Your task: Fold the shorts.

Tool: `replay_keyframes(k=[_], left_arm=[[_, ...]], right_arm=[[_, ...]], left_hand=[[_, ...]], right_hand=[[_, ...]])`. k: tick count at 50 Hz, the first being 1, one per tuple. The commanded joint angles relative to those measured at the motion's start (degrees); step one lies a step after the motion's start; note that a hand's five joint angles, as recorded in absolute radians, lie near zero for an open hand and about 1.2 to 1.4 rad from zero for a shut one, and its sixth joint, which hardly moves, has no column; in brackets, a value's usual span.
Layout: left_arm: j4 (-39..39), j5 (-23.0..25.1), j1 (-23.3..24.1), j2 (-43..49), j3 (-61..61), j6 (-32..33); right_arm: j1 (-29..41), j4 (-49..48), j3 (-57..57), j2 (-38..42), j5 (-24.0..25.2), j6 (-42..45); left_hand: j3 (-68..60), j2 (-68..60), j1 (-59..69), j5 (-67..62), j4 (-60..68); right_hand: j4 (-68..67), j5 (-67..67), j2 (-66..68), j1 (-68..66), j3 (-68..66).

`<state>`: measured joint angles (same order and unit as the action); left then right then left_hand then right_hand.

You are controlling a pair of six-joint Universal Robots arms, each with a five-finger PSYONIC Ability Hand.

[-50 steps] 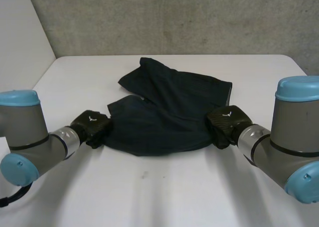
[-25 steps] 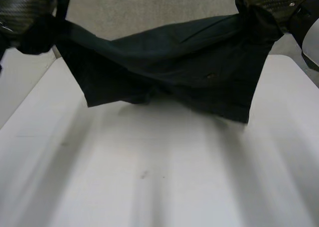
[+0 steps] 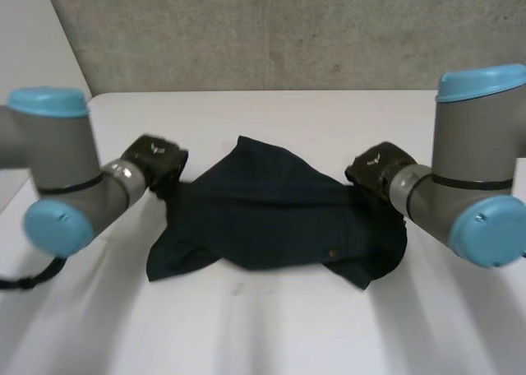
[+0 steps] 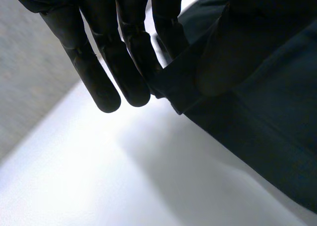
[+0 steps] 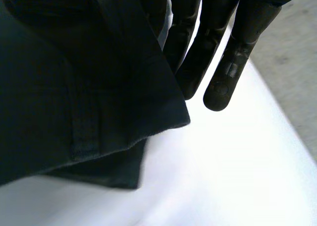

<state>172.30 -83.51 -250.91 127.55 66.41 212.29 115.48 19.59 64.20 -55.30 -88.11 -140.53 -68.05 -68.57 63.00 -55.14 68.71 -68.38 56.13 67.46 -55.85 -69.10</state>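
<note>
Shorts (image 3: 271, 215) lie on the counter (image 3: 263, 326), long axis left-right. Left hand (image 3: 154, 163) pinches their far-left corner and right hand (image 3: 374, 168) their far-right.

A white table (image 3: 271, 334) stands before a mottled grey concrete wall (image 3: 288, 30), a white panel (image 3: 33, 38) at left.

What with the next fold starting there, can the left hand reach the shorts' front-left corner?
Probably yes: that corner lies on bare table near the left hand, nothing between; it must first release the shorts edge it pinches.
</note>
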Motion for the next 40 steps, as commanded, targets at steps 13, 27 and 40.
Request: replay_keyframes(k=[13, 27, 40], left_arm=[[39.34, -4.47, 6.84, -8.63, -32.14, -5.29], [37.32, -4.21, 4.46, -10.04, -2.98, -10.31], [31.09, -3.85, 5.17, 7.44, 11.2, -5.58]], right_arm=[[0.01, -67.41, -10.24, -9.74, -1.81, -0.44], [0.98, -44.73, -2.94, -4.21, -1.63, -1.15], [1.33, -29.53, 0.23, 14.24, 0.31, 1.31]], left_hand=[[-11.95, -11.43, 17.0, -14.86, 11.29], [-11.95, -11.43, 17.0, -14.86, 11.29], [-11.95, -11.43, 17.0, -14.86, 11.29]], right_hand=[[-11.62, 13.87, 12.54, -24.15, -10.9], [-11.62, 13.87, 12.54, -24.15, -10.9], [-11.62, 13.87, 12.54, -24.15, -10.9]])
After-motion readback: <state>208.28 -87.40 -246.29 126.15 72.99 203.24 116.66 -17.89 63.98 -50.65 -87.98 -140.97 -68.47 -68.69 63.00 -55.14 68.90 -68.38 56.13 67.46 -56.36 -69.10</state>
